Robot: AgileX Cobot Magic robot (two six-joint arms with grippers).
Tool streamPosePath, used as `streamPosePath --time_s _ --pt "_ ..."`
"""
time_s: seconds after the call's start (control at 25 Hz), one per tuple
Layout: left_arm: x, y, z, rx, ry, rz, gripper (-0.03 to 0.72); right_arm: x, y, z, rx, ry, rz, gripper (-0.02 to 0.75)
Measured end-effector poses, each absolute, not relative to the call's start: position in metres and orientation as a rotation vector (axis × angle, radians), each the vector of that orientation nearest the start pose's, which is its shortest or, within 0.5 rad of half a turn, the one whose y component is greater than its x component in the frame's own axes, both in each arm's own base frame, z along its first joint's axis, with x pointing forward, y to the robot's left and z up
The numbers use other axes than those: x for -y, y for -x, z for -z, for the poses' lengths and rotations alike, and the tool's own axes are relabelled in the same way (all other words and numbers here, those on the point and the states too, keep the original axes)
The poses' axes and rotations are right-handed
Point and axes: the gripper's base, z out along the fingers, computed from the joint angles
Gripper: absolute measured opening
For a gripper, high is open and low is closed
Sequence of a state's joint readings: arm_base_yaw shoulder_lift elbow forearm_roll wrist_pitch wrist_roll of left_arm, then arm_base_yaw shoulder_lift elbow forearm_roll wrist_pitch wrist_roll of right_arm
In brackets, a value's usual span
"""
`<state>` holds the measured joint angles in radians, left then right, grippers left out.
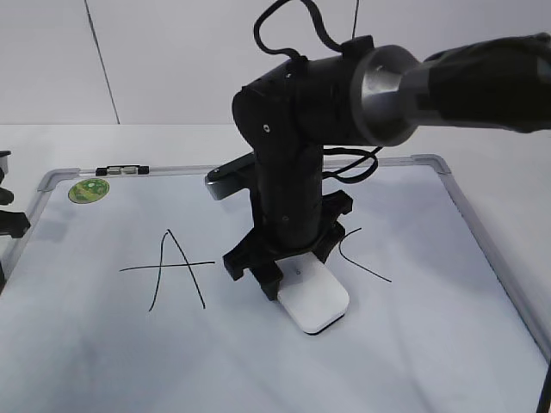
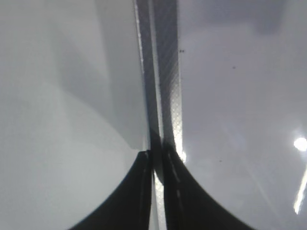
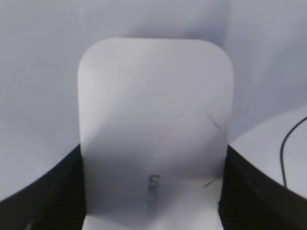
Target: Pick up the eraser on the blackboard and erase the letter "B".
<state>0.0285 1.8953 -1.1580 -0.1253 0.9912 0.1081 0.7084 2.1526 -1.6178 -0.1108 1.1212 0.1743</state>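
Observation:
The white eraser lies flat on the blackboard, between the letters "A" and "C". My right gripper reaches down from above and is shut on the eraser's far end. In the right wrist view the eraser fills the space between the black fingers of the right gripper. No letter "B" shows; the arm and the eraser cover the spot between "A" and "C". My left gripper is shut and empty over the board's grey frame, at the far left of the exterior view.
A round green sticker sits at the board's top left corner, with a small black-and-clear marker on the top frame beside it. A thin black stroke shows right of the eraser. The board lies on a white table.

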Motion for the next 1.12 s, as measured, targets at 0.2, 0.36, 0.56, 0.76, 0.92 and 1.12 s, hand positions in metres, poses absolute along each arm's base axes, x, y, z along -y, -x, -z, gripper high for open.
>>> streamPosePath --time_s 0.2,0.36,0.56,0.76,0.92,1.12 --pt "0.0 -0.334 -0.154 -3.199 -0.011 0.171 0.031 -0.265 -0.332 -0.159 -2.928 0.891 0.214 0.548" --pt "0.0 -0.334 -0.154 -3.196 -0.009 0.173 0.031 -0.268 -0.335 -0.163 -2.956 0.879 0.232 0.548" --pt "0.0 -0.334 -0.154 -3.196 -0.009 0.173 0.031 -0.274 -0.346 -0.172 -2.957 0.867 0.2 0.548" --pt "0.0 -0.334 -0.154 -3.198 -0.01 0.173 0.031 -0.281 -0.356 -0.179 -2.927 0.854 0.145 0.548" --pt "0.0 -0.334 -0.154 -3.198 -0.01 0.173 0.031 -0.284 -0.357 -0.19 -2.903 0.845 0.081 0.548" --pt "0.0 -0.334 -0.154 -3.198 -0.01 0.173 0.031 -0.281 -0.354 -0.222 -2.841 0.824 0.035 0.548"
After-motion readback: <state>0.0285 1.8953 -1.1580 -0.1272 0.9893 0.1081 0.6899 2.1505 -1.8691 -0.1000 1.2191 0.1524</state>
